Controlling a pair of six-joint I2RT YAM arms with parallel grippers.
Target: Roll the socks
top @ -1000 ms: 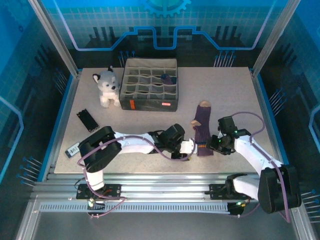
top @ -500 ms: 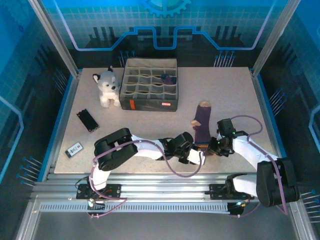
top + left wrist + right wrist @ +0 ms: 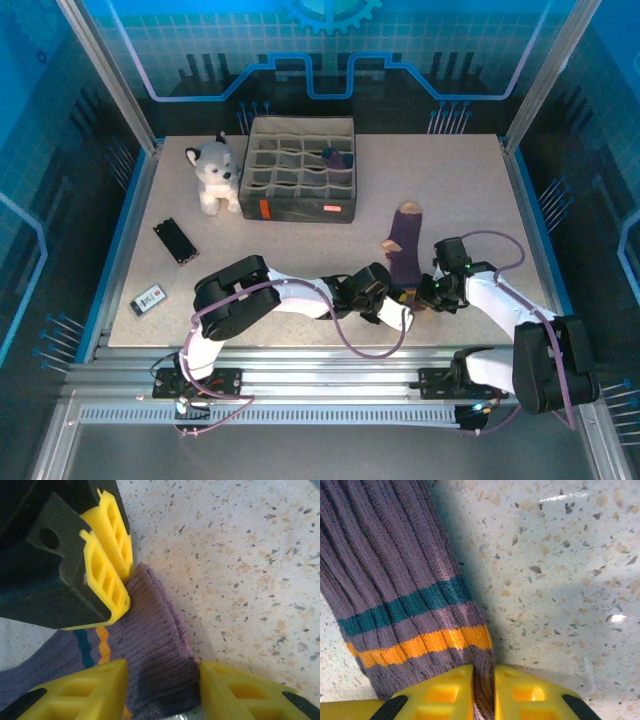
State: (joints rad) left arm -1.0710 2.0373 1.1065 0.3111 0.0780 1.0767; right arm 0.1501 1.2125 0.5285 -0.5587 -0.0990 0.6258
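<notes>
The purple sock (image 3: 405, 250) lies on the worktop (image 3: 460, 190), nearer than the grey organizer (image 3: 300, 168) and to its right. The right claw (image 3: 483, 692) pinches its cuff; the left claw (image 3: 162, 692) stands half open astride it.

A speckled beige tabletop (image 3: 470, 180) sits inside an aluminium frame (image 3: 108, 80). Slotted rails (image 3: 330, 387) run along its near edge, and grid-patterned clear panels (image 3: 200, 50) glow blue behind.
</notes>
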